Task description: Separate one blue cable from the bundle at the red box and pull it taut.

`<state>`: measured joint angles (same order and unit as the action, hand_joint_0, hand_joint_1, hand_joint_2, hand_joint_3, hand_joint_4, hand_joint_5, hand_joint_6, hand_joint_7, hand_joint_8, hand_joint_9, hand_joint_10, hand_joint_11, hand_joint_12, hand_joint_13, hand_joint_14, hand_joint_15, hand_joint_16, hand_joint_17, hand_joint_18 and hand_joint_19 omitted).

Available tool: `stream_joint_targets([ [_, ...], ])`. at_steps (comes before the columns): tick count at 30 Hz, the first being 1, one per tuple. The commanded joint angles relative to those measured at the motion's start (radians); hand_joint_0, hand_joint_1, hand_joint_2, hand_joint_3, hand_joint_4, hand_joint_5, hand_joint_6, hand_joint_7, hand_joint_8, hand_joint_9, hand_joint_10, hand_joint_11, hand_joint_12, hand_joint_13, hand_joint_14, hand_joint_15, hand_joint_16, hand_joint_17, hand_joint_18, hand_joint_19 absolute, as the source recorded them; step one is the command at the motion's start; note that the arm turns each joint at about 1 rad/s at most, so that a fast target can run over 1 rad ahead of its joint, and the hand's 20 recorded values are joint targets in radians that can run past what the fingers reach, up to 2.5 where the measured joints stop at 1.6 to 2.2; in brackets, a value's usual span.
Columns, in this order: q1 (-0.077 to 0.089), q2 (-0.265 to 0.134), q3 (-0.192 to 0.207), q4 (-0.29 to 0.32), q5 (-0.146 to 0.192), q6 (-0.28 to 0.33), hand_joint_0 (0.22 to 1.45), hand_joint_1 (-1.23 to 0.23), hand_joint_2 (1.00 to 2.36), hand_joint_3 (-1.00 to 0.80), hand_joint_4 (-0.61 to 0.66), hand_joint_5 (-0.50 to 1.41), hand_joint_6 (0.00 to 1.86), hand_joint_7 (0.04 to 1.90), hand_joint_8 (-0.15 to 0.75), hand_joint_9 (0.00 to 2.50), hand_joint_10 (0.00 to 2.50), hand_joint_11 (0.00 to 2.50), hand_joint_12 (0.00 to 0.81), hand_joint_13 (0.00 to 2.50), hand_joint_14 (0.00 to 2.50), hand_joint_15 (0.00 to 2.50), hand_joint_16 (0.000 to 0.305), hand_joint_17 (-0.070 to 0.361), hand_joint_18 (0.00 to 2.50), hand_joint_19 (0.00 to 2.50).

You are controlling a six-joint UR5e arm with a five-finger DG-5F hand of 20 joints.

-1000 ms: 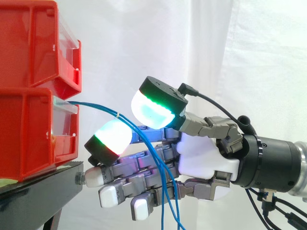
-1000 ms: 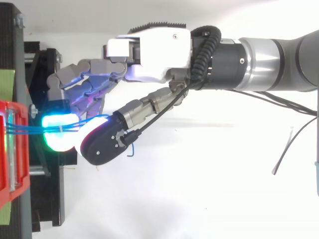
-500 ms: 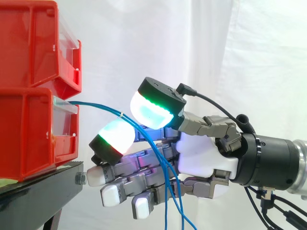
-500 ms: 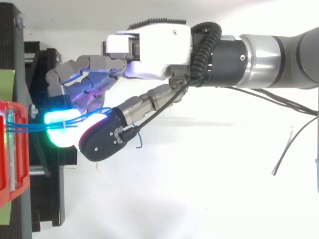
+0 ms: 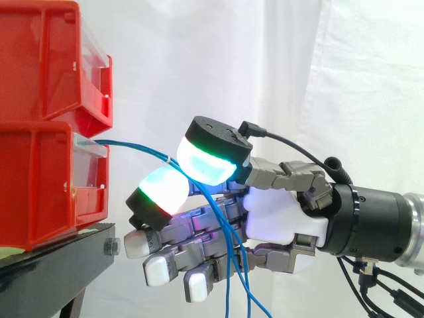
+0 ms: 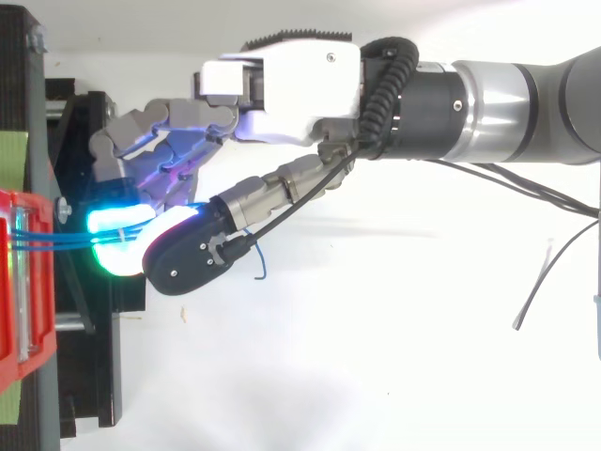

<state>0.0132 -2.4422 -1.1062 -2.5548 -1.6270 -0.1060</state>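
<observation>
**If the pinch holds several strands, the whole bundle goes taut as one**

Since nothing visible fixes the two red bins (image 5: 40,179) to the black stand (image 5: 53,262), a hard pull could, I judge, drag the lower bin forward or unsettle the stack.

The hand (image 5: 281,218) sits just off the lower bin's front. Its thumb and one finger are curled toward each other, and their pads (image 5: 209,162) meet over the cables (image 5: 136,148). The other fingers reach out nearly straight underneath, near the stand's edge. If the hand dips during the pull, those lower fingers could knock the stand.

The cables leave the lower bin's lip, run right and down into the pinch, then hang past the palm. Several strands seem to enter together, and I cannot tell how many are clamped. That is the likeliest failure: no single cable is parted, and every strand tightens at once. The opposite could also happen. A thin, smooth cable may slide between such thick, rounded pads and stay slack. The strands draped across the lower fingers could also snag there once the hand draws back.

Smallest, a free end (image 6: 261,268) curls beside the thumb in the top view and might catch on it.
</observation>
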Motion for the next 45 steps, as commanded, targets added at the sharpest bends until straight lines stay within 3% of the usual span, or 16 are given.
stream_joint_targets([
  [1, -0.002, 0.000, 0.000, -0.007, 0.002, -0.011, 0.63, -0.61, 1.01, -0.34, 0.23, -0.15, 0.66, 1.14, 0.382, 0.71, 0.01, 0.54, 0.406, 0.74, 0.02, 0.43, 0.053, 0.120, 0.83, 0.65],
  [14, -0.002, 0.000, 0.014, -0.027, 0.001, -0.014, 0.63, -0.60, 1.01, -0.33, 0.22, -0.16, 0.73, 1.06, 0.383, 0.72, 0.01, 0.55, 0.409, 0.75, 0.01, 0.43, 0.053, 0.120, 0.84, 0.66],
  [23, -0.004, 0.002, 0.052, -0.104, -0.001, -0.014, 0.63, -0.63, 1.02, -0.25, 0.23, -0.17, 0.74, 1.06, 0.385, 0.72, 0.01, 0.56, 0.407, 0.75, 0.01, 0.43, 0.053, 0.120, 0.83, 0.66],
  [45, -0.013, 0.006, 0.062, -0.128, -0.019, -0.012, 0.68, -0.74, 1.00, -0.45, 0.23, -0.20, 0.87, 0.97, 0.387, 0.74, 0.01, 0.64, 0.407, 0.80, 0.01, 0.46, 0.052, 0.117, 0.90, 0.63],
])
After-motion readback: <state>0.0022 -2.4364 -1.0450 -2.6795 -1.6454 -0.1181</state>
